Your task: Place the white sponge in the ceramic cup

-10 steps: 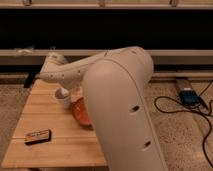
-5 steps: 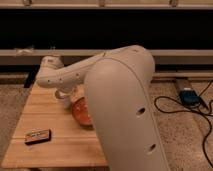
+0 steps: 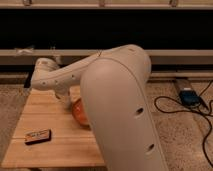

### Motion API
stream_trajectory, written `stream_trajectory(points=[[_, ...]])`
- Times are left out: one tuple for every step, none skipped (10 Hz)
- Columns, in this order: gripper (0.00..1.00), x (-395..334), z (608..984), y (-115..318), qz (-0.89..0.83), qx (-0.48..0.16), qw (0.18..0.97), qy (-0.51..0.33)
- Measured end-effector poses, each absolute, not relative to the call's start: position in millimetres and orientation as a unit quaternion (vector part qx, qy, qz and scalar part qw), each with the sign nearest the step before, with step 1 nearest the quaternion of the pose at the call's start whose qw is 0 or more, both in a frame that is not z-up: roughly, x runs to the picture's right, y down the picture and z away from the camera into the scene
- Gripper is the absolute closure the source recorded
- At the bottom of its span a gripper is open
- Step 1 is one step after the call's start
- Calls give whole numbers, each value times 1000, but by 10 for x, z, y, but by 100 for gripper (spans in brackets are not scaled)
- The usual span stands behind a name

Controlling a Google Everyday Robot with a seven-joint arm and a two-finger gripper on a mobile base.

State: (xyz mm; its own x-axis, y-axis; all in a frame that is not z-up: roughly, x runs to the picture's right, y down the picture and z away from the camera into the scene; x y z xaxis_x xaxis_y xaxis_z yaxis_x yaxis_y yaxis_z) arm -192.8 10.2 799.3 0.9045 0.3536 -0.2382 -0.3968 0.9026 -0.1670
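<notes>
My white arm fills the middle of the camera view and reaches left over the wooden table (image 3: 55, 150). Its wrist bends down at the table's far left, and the gripper (image 3: 64, 98) hangs just left of the orange bowl (image 3: 78, 113). The white sponge does not show anywhere. The ceramic cup is partly hidden by the gripper and wrist.
A dark flat rectangular box (image 3: 38, 136) lies near the table's front left corner. A dark wall with pale rails runs behind the table. Black cables (image 3: 172, 106) and a blue-grey box (image 3: 188, 94) lie on the speckled floor to the right.
The wrist has shifted a little to the left over the table's far side. The small white cup seen below it earlier is now partly covered.
</notes>
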Motion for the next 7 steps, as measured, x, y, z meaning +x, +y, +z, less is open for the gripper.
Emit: stream_trajectory(points=[[20,-1914,7979,97,198,-108,970,94],[20,-1887,7979,97,203,-111,969,87],[20,-1857,7981,88,206,-112,968,86],[20,-1900,7973,98,204,-113,969,83],[20,-1928,7969,109,203,-114,969,80],[20,-1912,7973,107,204,-114,969,81],[20,-1904,7974,104,204,-114,969,81]])
